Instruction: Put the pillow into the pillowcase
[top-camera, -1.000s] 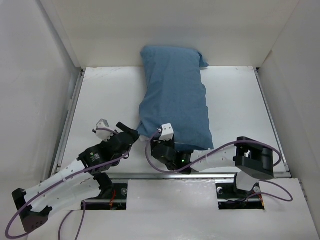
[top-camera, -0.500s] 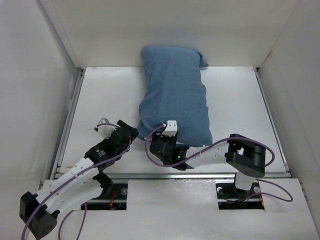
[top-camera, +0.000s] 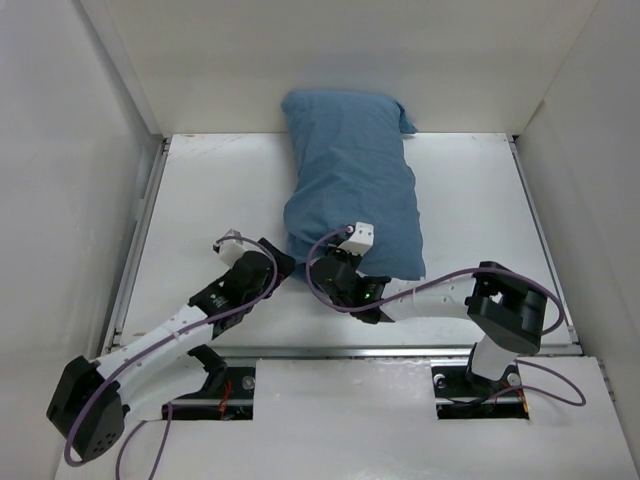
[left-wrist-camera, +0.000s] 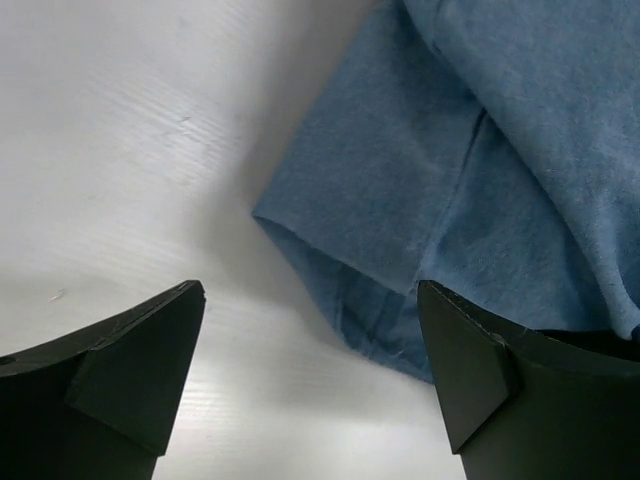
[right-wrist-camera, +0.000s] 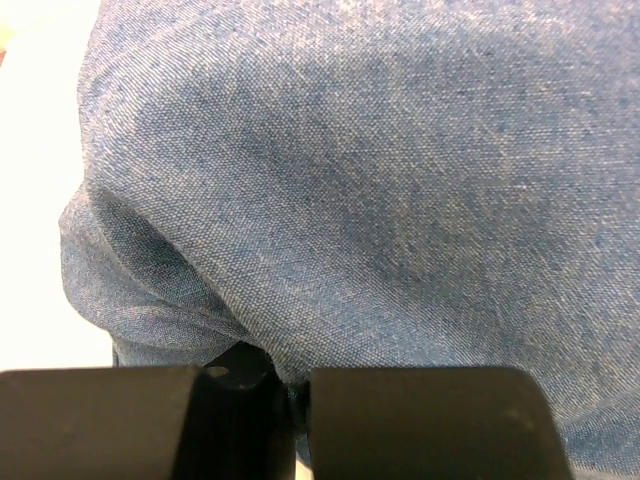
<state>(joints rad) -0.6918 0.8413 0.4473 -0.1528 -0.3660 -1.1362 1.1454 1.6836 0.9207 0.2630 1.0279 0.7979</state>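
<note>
The slate-blue pillowcase (top-camera: 350, 180) lies plump and lengthwise on the middle of the white table, its far end against the back wall. No white pillow shows; it is hidden. My right gripper (top-camera: 332, 263) is at the pillowcase's near edge, shut on a fold of the blue fabric (right-wrist-camera: 380, 180), which is pinched between the fingers (right-wrist-camera: 290, 385). My left gripper (top-camera: 278, 264) stands open just left of the near-left corner. In the left wrist view that corner (left-wrist-camera: 330, 260) lies flat on the table just ahead of the spread fingertips (left-wrist-camera: 310, 295), closer to the right one.
White walls close in the table on the left (top-camera: 60, 200), back (top-camera: 340, 50) and right (top-camera: 600, 150). A metal rail (top-camera: 138, 240) runs along the table's left side. The arm bases and purple cables (top-camera: 540, 390) sit at the near edge.
Both arms have reached forward toward the pillowcase's near end. My right gripper has closed on the blue fabric. My left gripper has stayed open and come close to the corner.
</note>
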